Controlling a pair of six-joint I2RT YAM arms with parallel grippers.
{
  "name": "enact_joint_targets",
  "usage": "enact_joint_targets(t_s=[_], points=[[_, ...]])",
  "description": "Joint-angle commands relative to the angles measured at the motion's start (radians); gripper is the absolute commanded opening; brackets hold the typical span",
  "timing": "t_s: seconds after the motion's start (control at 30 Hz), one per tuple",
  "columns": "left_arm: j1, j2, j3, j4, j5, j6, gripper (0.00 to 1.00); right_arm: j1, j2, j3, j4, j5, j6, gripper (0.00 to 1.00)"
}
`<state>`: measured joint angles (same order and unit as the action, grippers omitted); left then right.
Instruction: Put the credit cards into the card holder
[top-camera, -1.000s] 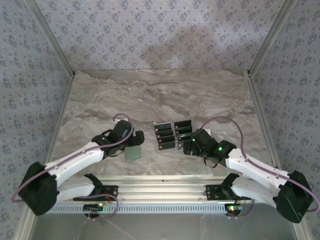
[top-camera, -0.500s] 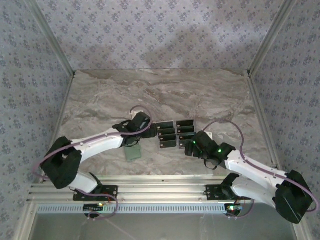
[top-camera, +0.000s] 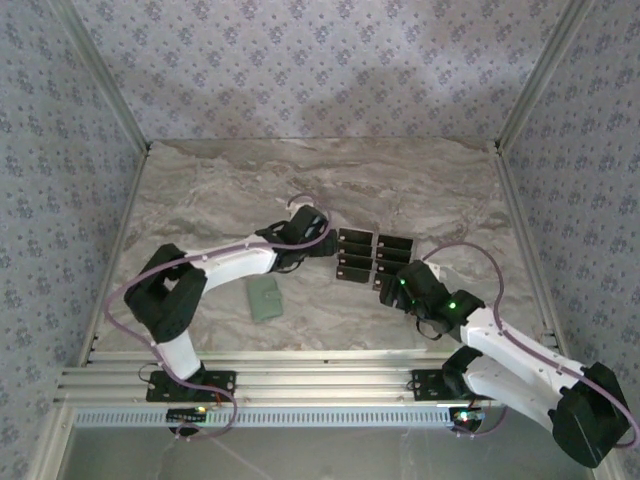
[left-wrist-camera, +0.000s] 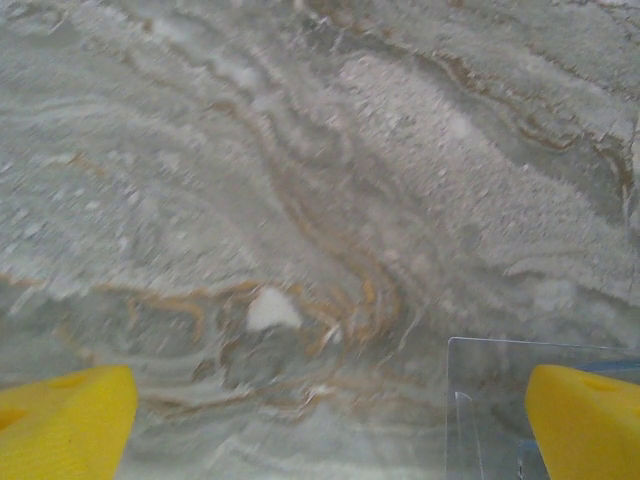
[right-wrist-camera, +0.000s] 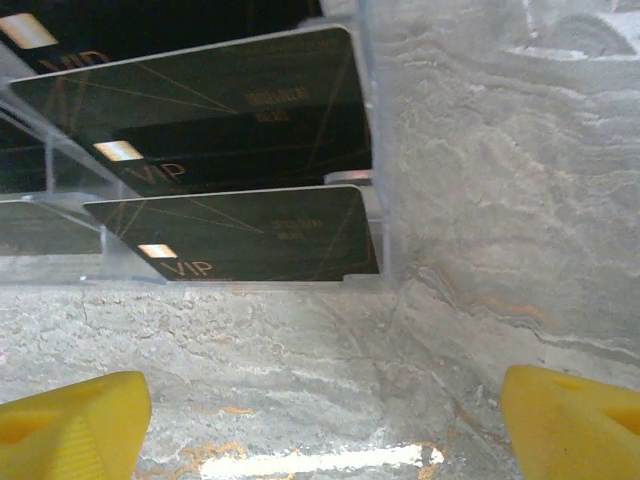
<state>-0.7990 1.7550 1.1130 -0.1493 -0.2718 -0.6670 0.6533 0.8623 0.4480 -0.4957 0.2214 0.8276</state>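
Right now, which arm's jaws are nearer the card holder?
Left. Its jaws hover beyond the card holder, to its right; the right jaws sit farther right, by the credit cards.

Right wrist view: "VIP" is read in gold capitals at the lower left of the front card (right-wrist-camera: 230, 235). The same "VIP" is read on the card behind (right-wrist-camera: 200, 110), also at lower left. Two short lines of fine gold print are noted right of centre on each, too small to be read. Top view: lettering on the cards (top-camera: 375, 255) cannot be made out.
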Motion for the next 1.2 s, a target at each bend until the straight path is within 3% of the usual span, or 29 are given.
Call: enact_joint_targets(t_s=[0.0,0.2,0.4,0.7,0.93,1.17], points=[[-0.007,0.054,0.084,0.030,0.020,0.057,1.00,-0.007,-0.035,0.026,-0.059,0.027,0.022,0.93],[0.007,0.067,0.164,-0.029,0.021,0.108,1.00,0.005,-0.105,0.102,-0.144,-0.015,-0.015,0.92],[0.013,-0.066,0.063,-0.058,0.004,0.098,1.00,0.082,-0.073,0.201,-0.140,-0.144,-0.067,0.90],[0.087,-0.428,-0.196,-0.079,-0.023,-0.012,1.00,0.250,0.256,0.324,0.063,-0.183,-0.078,0.91],[0.217,-0.713,-0.351,-0.184,-0.011,-0.053,1.00,0.261,0.520,0.421,0.169,-0.188,-0.106,0.92],[0.263,-0.869,-0.429,-0.253,0.014,-0.069,1.00,0.247,0.737,0.534,0.212,-0.226,-0.122,0.92]])
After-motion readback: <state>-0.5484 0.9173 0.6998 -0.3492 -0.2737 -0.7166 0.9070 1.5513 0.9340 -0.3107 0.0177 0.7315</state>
